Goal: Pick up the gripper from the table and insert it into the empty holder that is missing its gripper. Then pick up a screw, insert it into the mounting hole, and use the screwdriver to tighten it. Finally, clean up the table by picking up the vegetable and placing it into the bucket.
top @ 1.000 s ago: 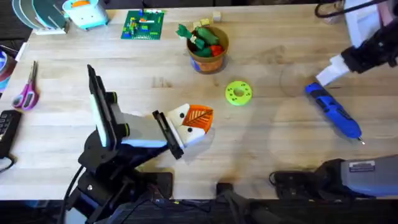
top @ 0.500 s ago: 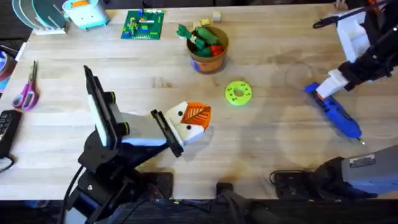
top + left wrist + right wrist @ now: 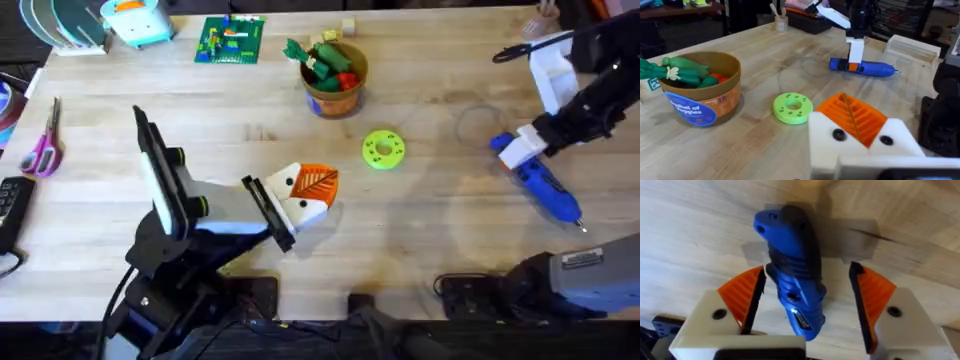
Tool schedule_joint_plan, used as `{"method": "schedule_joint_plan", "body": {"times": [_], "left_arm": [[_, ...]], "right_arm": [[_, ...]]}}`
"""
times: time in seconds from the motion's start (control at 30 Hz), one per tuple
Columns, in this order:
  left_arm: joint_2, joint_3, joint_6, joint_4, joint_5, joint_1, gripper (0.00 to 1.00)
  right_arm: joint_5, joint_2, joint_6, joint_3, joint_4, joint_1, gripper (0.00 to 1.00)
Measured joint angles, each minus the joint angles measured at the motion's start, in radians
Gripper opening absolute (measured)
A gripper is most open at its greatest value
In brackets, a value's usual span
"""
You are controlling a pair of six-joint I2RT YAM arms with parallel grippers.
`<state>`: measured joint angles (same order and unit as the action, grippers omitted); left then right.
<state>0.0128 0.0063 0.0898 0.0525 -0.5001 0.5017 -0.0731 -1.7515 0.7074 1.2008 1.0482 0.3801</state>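
Straddling ribbed blue screwdriver (image 3: 792, 277) — right end effector (image 3: 807, 297), orange pads

The right gripper (image 3: 520, 150) covers the screwdriver's (image 3: 540, 185) far end. The left gripper's (image 3: 312, 197) finger gap cannot be made out.

Workshop or lab, wooden workbench (image 3: 420, 240), cluttered shelves behind

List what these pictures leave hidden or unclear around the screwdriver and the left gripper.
- Screwdriver: in the right wrist view its tip end is cut off between the right gripper's open fingers.
- Left gripper: overhead, its fingers overlap, so any gap or held part stays unclear.
- Bucket: toys piled on top hide what lies deeper inside.
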Motion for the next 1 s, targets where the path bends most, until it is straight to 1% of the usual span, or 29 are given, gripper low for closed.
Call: {"method": "schedule_joint_plan", "body": {"times": [0.33, 0.43, 0.5, 0.57, 0.87, 1.0], "left_arm": [[0.0, 0.0, 0.0, 0.0, 0.0, 0.0, 0.013], [0.0, 0.0, 0.0, 0.0, 0.0, 0.0, 0.013], [0.0, 0.0, 0.0, 0.0, 0.0, 0.0, 0.013], [0.0, 0.0, 0.0, 0.0, 0.0, 0.0, 0.013], [0.0, 0.0, 0.0, 0.0, 0.0, 0.0, 0.013], [0.0, 0.0, 0.0, 0.0, 0.0, 0.0, 0.013]], "right_arm": [[0.0, 0.0, 0.0, -0.052, -0.062, 0.0, 0.984], [0.004, 0.0, 0.0, -0.052, -0.067, 0.0, 0.934], [0.015, 0.0, -0.001, -0.052, -0.071, 0.0, 0.883], [0.023, 0.0, -0.001, -0.052, -0.074, 0.0, 0.861], [0.037, 0.0, -0.004, -0.052, -0.079, 0.0, 0.852], [0.039, 0.0, -0.005, -0.052, -0.081, 0.001, 0.824]]}}
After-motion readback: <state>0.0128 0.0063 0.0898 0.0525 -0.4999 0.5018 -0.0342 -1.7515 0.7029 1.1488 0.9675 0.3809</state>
